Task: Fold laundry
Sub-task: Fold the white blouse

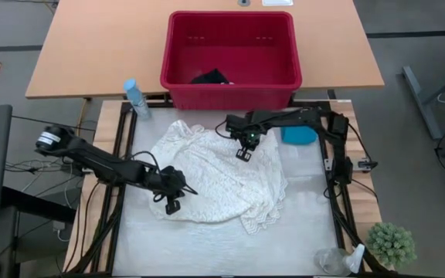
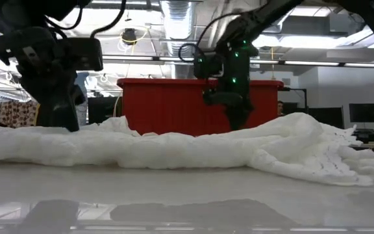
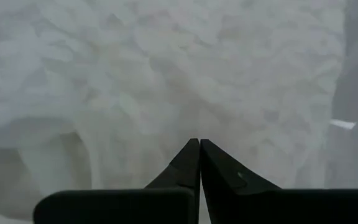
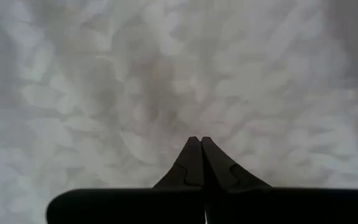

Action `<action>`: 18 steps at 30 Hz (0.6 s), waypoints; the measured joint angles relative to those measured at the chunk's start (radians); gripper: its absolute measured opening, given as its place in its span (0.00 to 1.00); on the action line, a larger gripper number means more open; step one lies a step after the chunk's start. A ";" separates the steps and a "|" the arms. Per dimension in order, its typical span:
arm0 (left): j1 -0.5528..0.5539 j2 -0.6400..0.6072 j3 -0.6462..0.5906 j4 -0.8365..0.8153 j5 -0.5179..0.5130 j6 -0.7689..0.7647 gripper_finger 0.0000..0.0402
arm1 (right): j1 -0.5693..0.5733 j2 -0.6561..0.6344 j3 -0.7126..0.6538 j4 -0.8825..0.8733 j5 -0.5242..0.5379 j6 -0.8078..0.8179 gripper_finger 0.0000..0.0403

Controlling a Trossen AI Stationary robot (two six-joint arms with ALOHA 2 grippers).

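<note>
Cream lace cloth [image 1: 219,177] spread rumpled over mid-table, long axis running from far-left corner to near-right hem; directly beneath both grippers. Left gripper [image 1: 171,202] over near-left edge, fingers pressed together, no fold seen between the tips in wrist view; right gripper [image 1: 243,152] over far-right portion, fingers likewise together. Blue garment [image 1: 298,135] just beyond right gripper, outboard; dark garment [image 1: 211,77] farther off in red basket [image 1: 178,58]. Judged: right arm nearer both remaining items.

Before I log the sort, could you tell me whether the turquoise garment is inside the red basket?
No, the turquoise garment lies on the table, outside the red basket.
</note>
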 joint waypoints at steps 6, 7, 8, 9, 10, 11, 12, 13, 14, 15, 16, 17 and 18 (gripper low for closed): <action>-0.009 0.010 0.000 0.000 -0.001 0.001 0.00 | -0.008 -0.003 -0.080 0.083 0.003 0.024 0.03; -0.009 0.010 0.000 0.003 -0.006 0.000 0.00 | -0.014 -0.004 -0.087 0.088 0.003 0.022 0.03; -0.009 0.010 0.000 0.003 -0.012 -0.001 0.00 | -0.019 -0.004 -0.092 0.086 0.004 0.021 0.03; -0.009 0.010 0.000 0.003 -0.012 -0.001 0.00 | -0.025 -0.004 -0.092 0.086 0.005 0.020 0.03; -0.009 0.011 0.000 0.003 -0.014 -0.003 0.00 | -0.032 -0.004 -0.092 0.092 0.013 0.016 0.03; -0.009 0.018 0.000 0.006 -0.016 -0.006 0.00 | -0.040 -0.004 -0.091 0.097 0.021 0.013 0.03; -0.009 0.028 0.000 0.005 -0.016 -0.009 0.00 | -0.048 -0.004 -0.090 0.099 0.025 0.013 0.03; -0.009 0.038 0.000 0.002 -0.015 -0.010 0.00 | -0.058 -0.004 -0.091 0.100 0.026 0.012 0.03; -0.009 0.051 0.000 0.002 -0.013 -0.011 0.00 | -0.068 -0.004 -0.091 0.100 0.025 0.010 0.03; -0.010 0.066 0.000 0.007 -0.011 -0.013 0.00 | -0.077 -0.004 -0.091 0.101 0.026 0.010 0.03; -0.012 0.084 0.000 0.010 -0.011 -0.019 0.00 | -0.084 -0.004 -0.091 0.103 0.027 0.008 0.03; -0.012 0.104 0.000 0.011 -0.010 -0.025 0.00 | -0.094 -0.004 -0.091 0.107 0.029 0.003 0.03; -0.012 0.125 0.000 0.015 -0.008 -0.027 0.00 | -0.101 -0.004 -0.091 0.111 0.031 0.002 0.03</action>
